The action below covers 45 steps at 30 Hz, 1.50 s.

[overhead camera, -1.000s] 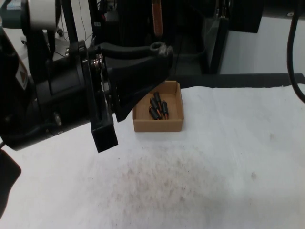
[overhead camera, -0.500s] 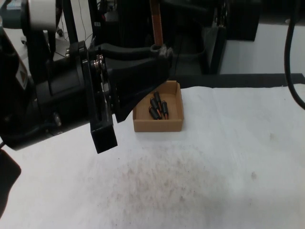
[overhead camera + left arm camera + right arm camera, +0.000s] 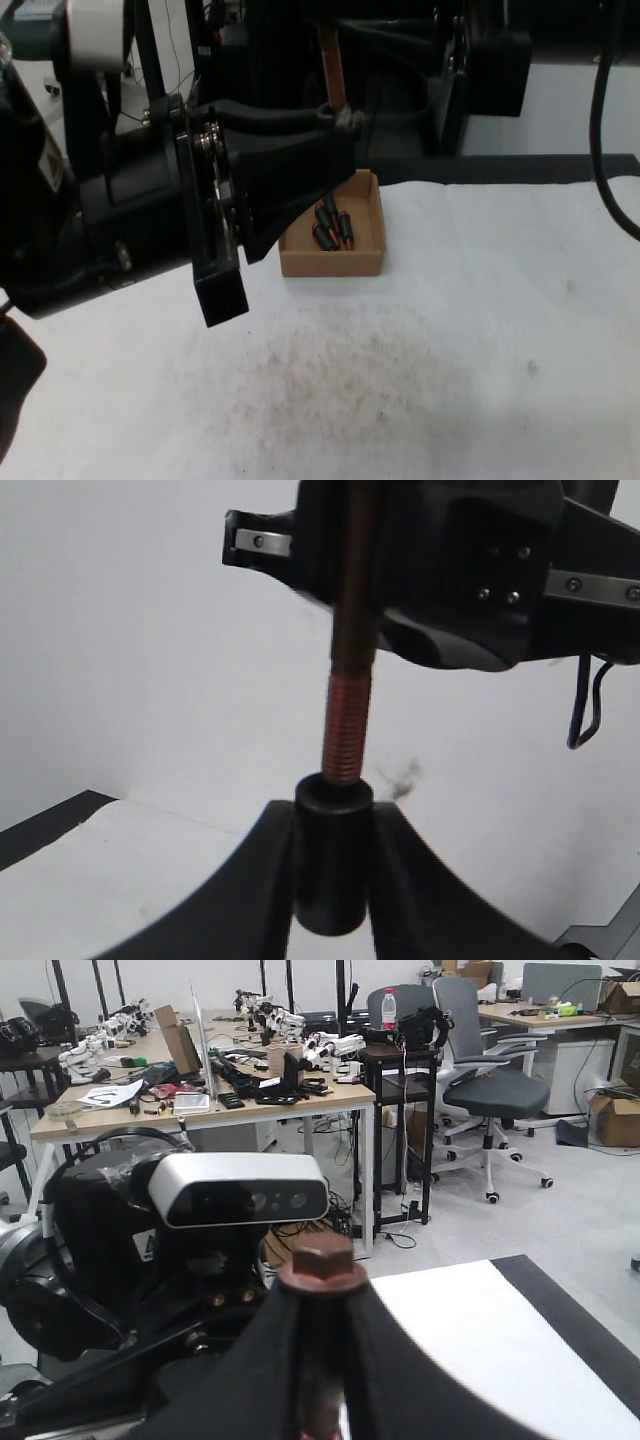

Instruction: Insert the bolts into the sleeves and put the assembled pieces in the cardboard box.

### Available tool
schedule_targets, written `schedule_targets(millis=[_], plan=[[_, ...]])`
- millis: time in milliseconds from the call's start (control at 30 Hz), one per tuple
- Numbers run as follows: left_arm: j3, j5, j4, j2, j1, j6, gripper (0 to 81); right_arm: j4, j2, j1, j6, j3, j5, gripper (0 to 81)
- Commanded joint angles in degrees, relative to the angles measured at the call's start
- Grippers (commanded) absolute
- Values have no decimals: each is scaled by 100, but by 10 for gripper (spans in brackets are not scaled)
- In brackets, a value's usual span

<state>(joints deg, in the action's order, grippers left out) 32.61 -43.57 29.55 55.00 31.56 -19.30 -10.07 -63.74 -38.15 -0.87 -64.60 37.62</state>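
My left gripper (image 3: 333,855) is shut on an upright black sleeve (image 3: 333,870), one finger (image 3: 250,900) on each side. A copper bolt (image 3: 346,730) hangs straight above, its threaded tip just inside the sleeve's mouth. The right gripper (image 3: 320,1305) is shut on that bolt, whose hex head (image 3: 320,1258) sticks out past the fingers. In the high view the sleeve (image 3: 345,118) and the bolt (image 3: 331,62) meet above the far rim of the cardboard box (image 3: 330,263). Several assembled black pieces (image 3: 331,225) lie in the box.
The bench is covered with a white cloth (image 3: 480,330), stained dark at its middle (image 3: 350,370). The bulky black left arm (image 3: 130,220) fills the near left of the high view. A dark strip (image 3: 500,165) edges the bench at the back, with black frames behind it.
The sleeve in the left gripper has sunk slightly and shifted a little right. The bolt has followed it down, staying lined up over the sleeve's mouth.
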Motion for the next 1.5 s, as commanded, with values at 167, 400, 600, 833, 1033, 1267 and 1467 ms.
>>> schedule_targets(millis=[167, 400, 600, 833, 1033, 1267, 1467], plan=[[21, -176, 282, -14, 3, -43, 3, -84, -13, 5, -45, -33, -57, 8], [21, -179, 282, -14, 3, -43, 3, -84, -13, 5, -45, -33, -84, 8], [21, 13, 264, -14, 3, -88, 3, -84, -13, 5, -45, -33, -84, 8], [21, 105, 106, -14, 3, -88, 3, -84, -13, 5, -32, -33, -83, 8], [21, 94, 106, -14, 18, -88, 3, -84, -50, 5, -34, -33, -83, 8], [21, 54, 106, -14, 215, -88, 3, -84, -159, 1, -5, -33, -43, 8], [21, 349, 106, -14, 213, -18, 3, -84, -159, 1, -5, -33, -44, 8]])
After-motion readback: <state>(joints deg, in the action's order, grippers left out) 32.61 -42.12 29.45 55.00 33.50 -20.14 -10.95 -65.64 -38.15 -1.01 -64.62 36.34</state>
